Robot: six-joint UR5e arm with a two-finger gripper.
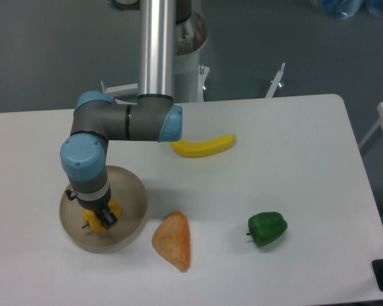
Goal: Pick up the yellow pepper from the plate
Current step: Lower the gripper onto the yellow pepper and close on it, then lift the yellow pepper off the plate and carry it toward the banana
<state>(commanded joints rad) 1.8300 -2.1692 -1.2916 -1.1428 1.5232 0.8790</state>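
The yellow pepper (94, 221) lies in the beige plate (133, 199) at the table's front left. Only small yellow patches of it show, because the arm's wrist covers most of it. My gripper (102, 218) points straight down into the plate, right at the pepper. One dark finger (108, 218) stands against the pepper's yellow side, and the other finger is hidden. The wrist blocks the view of the gap between the fingers, so I cannot see whether they press on the pepper.
An orange wedge-shaped toy (173, 240) lies just right of the plate. A green pepper (267, 228) sits further right. A yellow banana (203, 145) lies behind, near the arm's elbow. The arm's base column (158, 48) rises at the back.
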